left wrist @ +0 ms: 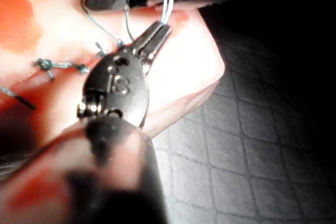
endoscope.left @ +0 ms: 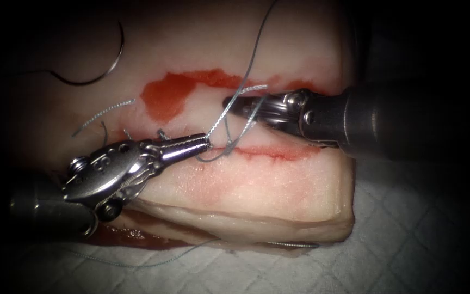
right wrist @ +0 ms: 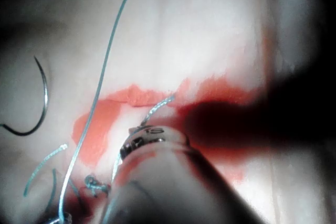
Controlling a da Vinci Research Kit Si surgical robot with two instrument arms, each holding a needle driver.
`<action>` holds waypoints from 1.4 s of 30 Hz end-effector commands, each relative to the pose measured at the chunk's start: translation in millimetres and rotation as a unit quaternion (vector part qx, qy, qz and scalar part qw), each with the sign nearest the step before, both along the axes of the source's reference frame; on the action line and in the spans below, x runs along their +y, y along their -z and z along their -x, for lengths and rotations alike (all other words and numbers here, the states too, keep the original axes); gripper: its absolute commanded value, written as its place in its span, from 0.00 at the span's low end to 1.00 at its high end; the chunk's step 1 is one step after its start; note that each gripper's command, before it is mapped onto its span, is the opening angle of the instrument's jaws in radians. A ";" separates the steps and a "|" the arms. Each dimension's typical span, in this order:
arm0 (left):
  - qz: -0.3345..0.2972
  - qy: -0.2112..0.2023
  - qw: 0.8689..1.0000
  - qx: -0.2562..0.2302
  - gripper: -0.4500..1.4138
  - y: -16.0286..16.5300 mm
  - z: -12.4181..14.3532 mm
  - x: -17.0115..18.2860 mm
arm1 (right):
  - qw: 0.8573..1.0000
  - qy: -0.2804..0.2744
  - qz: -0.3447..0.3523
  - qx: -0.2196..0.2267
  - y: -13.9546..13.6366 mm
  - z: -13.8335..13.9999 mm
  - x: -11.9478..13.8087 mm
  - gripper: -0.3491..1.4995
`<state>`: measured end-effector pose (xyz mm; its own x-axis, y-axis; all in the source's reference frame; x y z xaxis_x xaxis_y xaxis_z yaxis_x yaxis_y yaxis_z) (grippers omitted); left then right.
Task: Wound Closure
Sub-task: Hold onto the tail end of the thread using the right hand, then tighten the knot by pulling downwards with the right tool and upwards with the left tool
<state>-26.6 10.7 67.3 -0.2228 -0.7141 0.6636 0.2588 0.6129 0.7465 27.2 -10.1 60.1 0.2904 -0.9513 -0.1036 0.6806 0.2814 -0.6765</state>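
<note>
Two claws work thread at the cut; one needle lies free on the tissue.
The left claw (endoscope.left: 205, 142) is clamped on the thread (endoscope.left: 225, 111) at the cut (endoscope.left: 270, 153). The right claw (endoscope.left: 234, 103) is together, thread wrapped around it. The needle (endoscope.left: 107, 65) rests near the tissue's (endoscope.left: 257, 190) far left edge, held by nothing.

A pale slab of tissue (endoscope.left: 257, 185) carries a horizontal cut (endoscope.left: 278, 153) edged with red fluid (endoscope.left: 167, 95), a larger patch of it toward ten o'clock. A dark curved needle (endoscope.left: 107, 62) lies free on the tissue surface at about ten o'clock, well apart from the cut and not in the tissue. Grey thread (endoscope.left: 229, 106) rises from the cut toward twelve o'clock; knotted stitches (left wrist: 63, 66) sit along the closed part.
</note>
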 end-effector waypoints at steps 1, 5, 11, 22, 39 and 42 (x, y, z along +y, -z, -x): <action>0.000 -0.001 1.000 0.000 0.00 -0.5 0.5 -0.1 | 1.000 -0.003 0.006 0.006 -0.3 -1.1 0.5 0.45; -0.001 -0.002 1.000 0.002 0.00 -0.5 0.5 -0.1 | 1.000 -0.008 0.016 0.018 -0.2 -1.2 0.3 0.61; -0.001 -0.002 1.000 0.002 0.00 -0.3 0.5 -0.1 | 1.000 -0.007 0.019 0.016 -0.7 -1.2 0.4 0.63; -0.003 -0.001 1.000 0.001 0.00 0.1 0.6 -0.2 | 1.000 -0.007 0.010 -0.005 -3.0 -1.7 0.3 0.00; -0.039 0.041 0.993 0.108 0.00 -1.7 -1.4 4.7 | 0.985 0.065 0.159 0.024 1.9 1.0 -2.2 0.00; -0.038 0.046 0.990 0.129 0.00 -3.5 -2.0 6.1 | 0.972 0.086 0.214 0.035 2.6 0.7 -2.4 0.00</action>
